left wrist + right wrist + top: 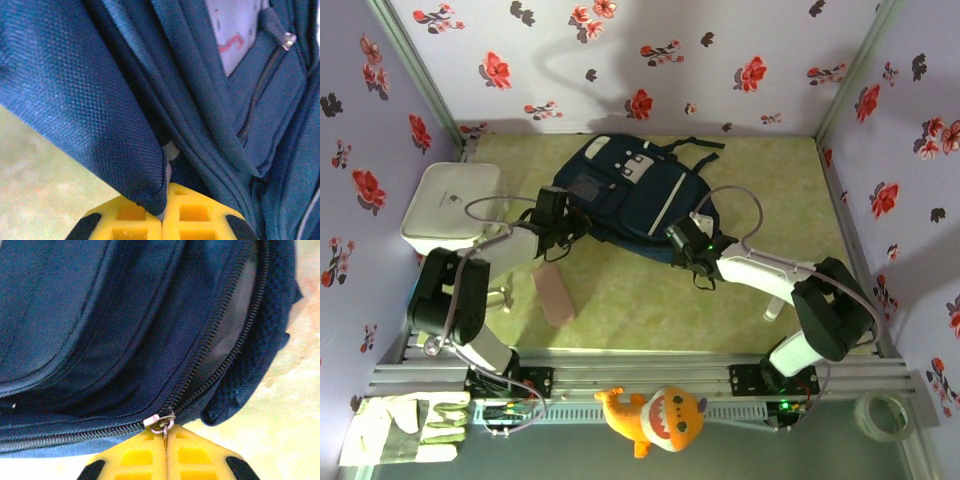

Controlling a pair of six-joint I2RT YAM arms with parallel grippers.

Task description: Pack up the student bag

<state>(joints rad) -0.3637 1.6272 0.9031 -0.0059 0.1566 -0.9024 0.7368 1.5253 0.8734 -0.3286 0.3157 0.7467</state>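
Observation:
The student bag [620, 190] is a navy-blue backpack lying flat at the middle of the table, its straps toward the back wall. At the bag's left edge my left gripper [552, 215] has its yellow fingers shut on a fold of the navy fabric [145, 185]. My right gripper [685, 240] is at the bag's near right edge. Its jaws are shut on the metal zipper pull [163, 429]. Past the slider the zipper teeth [220, 340] stand apart and show a grey inside; on the other side of it they are closed.
A white rounded box [450, 205] stands at the left wall. A pink flat object [555, 295] lies on the table between the arms. Below the front rail lie an orange plush toy [655, 418], a work glove [405, 430] and a tape roll [882, 415].

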